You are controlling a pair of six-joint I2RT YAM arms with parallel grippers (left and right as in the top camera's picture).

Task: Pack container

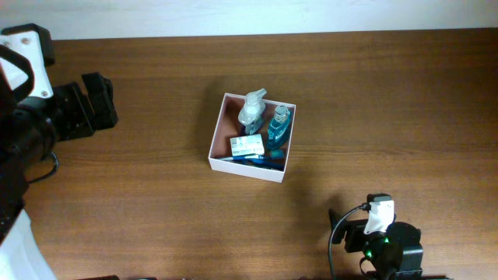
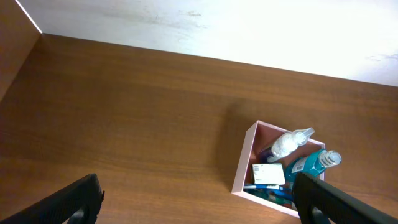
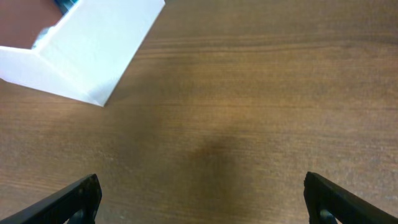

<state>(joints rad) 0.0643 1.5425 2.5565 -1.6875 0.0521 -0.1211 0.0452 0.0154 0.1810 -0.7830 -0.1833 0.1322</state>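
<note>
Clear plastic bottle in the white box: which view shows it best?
Overhead: the clear plastic bottle shows whole, mid-frame, in the square white box. The left wrist view shows it obliquely, right of the frame's centre. The right wrist view shows only the box's corner.

The brown wooden table [image 1: 140, 179] met a white strip [image 1: 233, 15] at twelve o'clock. Near its middle lay a clear spray bottle [image 1: 252, 110], with a teal bottle [image 1: 279, 128] at its four o'clock and a green-and-white packet [image 1: 247, 145] at its six (blue things [image 1: 263, 161] beneath were too jumbled to name).
</note>
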